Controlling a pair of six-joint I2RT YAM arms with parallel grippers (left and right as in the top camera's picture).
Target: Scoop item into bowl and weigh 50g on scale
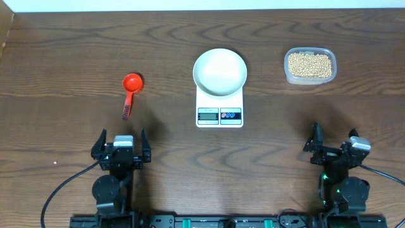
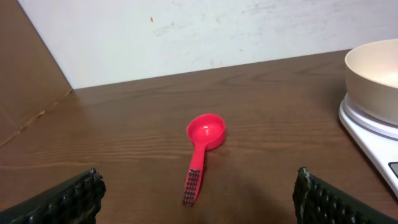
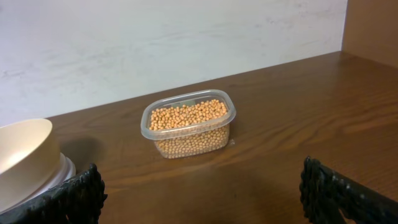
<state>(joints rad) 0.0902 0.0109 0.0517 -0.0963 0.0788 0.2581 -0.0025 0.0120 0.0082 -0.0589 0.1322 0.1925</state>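
Note:
An empty white bowl (image 1: 219,71) (image 2: 374,78) (image 3: 22,154) sits on the white scale (image 1: 219,109) (image 2: 370,134) at the table's middle. Pale tan beans (image 1: 309,64) (image 3: 186,114) fill a clear plastic tub (image 1: 309,78) (image 3: 189,142) at the back right. A red scoop (image 1: 131,85) (image 2: 205,134) lies on the wood at the left, handle pointing toward me. My left gripper (image 1: 121,145) (image 2: 198,200) stands open just short of the scoop's handle. My right gripper (image 1: 332,143) (image 3: 202,194) is open too, near the front right, well short of the tub. Both hold nothing.
A white wall runs along the table's far edge, with brown board at the far left (image 2: 28,81) and far right (image 3: 373,28). Black cables (image 1: 60,190) trail from both grippers.

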